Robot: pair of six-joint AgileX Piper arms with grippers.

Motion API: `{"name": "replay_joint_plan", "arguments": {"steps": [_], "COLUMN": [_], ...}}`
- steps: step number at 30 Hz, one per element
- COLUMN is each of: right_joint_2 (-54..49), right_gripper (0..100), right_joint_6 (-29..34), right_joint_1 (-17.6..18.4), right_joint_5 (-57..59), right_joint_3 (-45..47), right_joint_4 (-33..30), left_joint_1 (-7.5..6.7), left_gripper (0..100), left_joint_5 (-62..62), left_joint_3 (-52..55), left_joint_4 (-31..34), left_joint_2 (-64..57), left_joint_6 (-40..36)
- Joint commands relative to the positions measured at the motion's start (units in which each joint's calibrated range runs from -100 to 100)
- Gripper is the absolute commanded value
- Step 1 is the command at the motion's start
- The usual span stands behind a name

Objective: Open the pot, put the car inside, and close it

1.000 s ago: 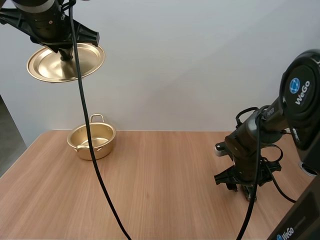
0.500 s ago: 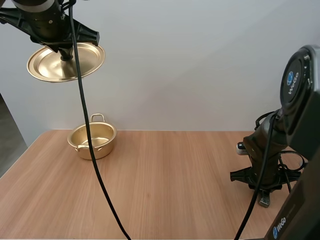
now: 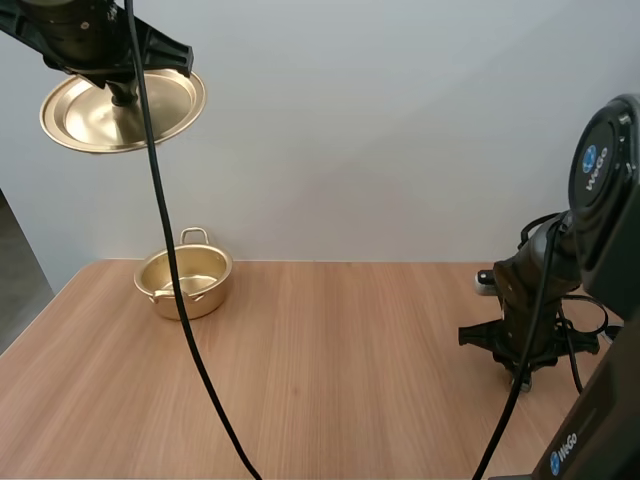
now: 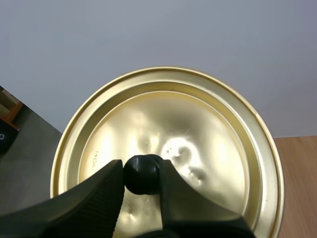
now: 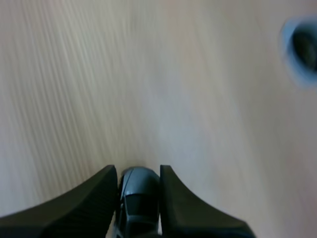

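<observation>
The left arm (image 3: 75, 30) comes in at the upper left of the high view, its wrist high above the tabletop (image 3: 330, 370). The left gripper (image 3: 122, 95) has its fingers (image 4: 106, 191) pinching the black knob (image 4: 142, 174) of the lid (image 4: 198, 124), one ribbed face on each side. The right arm (image 3: 600, 190) stands along the right edge and folds down to a low wrist at the lower right. There the right gripper (image 3: 522, 378) points at the tabletop, its fingers clamped on the dark car (image 5: 140, 201).

- You see the pot (image 3: 184, 282) on the table (image 3: 330, 380), far left;
- the lid (image 3: 122, 108) hangs high above it, in your left gripper (image 4: 141, 171);
- your right gripper (image 5: 140, 171) sits at the table's right, the car (image 5: 140, 203) between its fingers.
</observation>
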Motion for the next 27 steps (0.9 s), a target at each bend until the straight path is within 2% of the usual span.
{"name": "replay_joint_plan", "arguments": {"steps": [1,3,7,10,15,19,27], "right_joint_2": [-2.7,-4.5,-7.3,-8.6,-9.2,-9.2,-9.2], "right_gripper": [0,0,0,0,0,0,0], "right_joint_6": [-4.9,-7.0,-11.0,-17.6,-32.8,-42.4,-45.5], "right_joint_1": [0.8,2.0,3.7,4.8,6.8,9.8,18.3], "right_joint_5": [2.0,5.5,11.7,15.1,22.8,27.4,25.4], "right_joint_3": [-5.8,-10.2,-18.2,-22.8,-28.0,-30.5,-33.8], "right_joint_4": [-0.4,0.8,9.3,20.0,41.3,51.0,52.3], "left_joint_1": [0.01,0.01,0.01,0.01,0.01,0.01,0.01], "left_gripper": [0,0,0,0,0,0,0], "left_joint_5": [0.0,0.0,0.0,0.0,0.0,0.0,0.0], "left_joint_3": [0.0,0.0,0.0,0.0,0.7,1.1,1.1], "left_joint_4": [0.0,0.0,0.1,0.1,2.0,3.2,3.2], "left_joint_2": [-4.5,-7.7,-14.5,-18.6,-23.8,-27.4,-36.3], "left_joint_6": [1.0,1.4,1.4,1.4,1.4,1.4,1.4]}}
